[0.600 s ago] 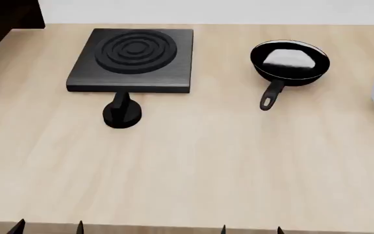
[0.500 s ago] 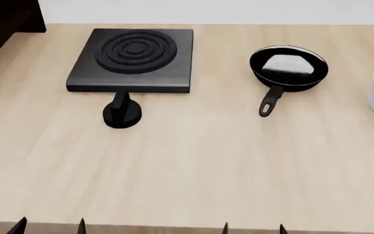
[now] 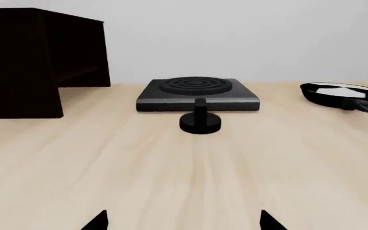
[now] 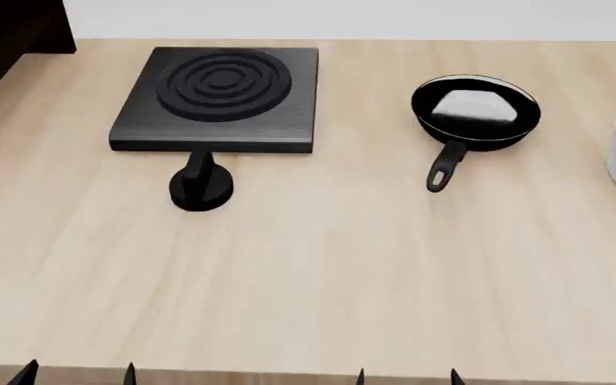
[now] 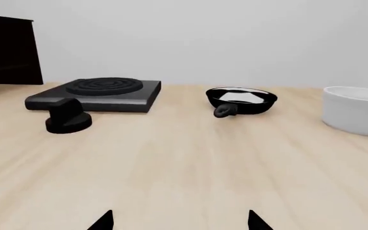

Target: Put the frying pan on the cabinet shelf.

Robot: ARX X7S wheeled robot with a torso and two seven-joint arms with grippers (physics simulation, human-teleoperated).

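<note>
Only the fingertips of both arms show, as small dark points along the bottom edge of the head view. The left end effector (image 4: pixel 76 374) sits at the lower left of the frame, its two tips set apart with a clear gap between them. The right end effector (image 4: pixel 407 375) sits lower centre-right, tips likewise spread. Each wrist view shows its own pair of tips parted at the bottom edge, gripping nothing.

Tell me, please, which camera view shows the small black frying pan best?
The head view: the small black frying pan shows whole from above, handle included. The right wrist view shows it low, handle foreshortened; the left wrist view puts it at the picture's edge.
</note>
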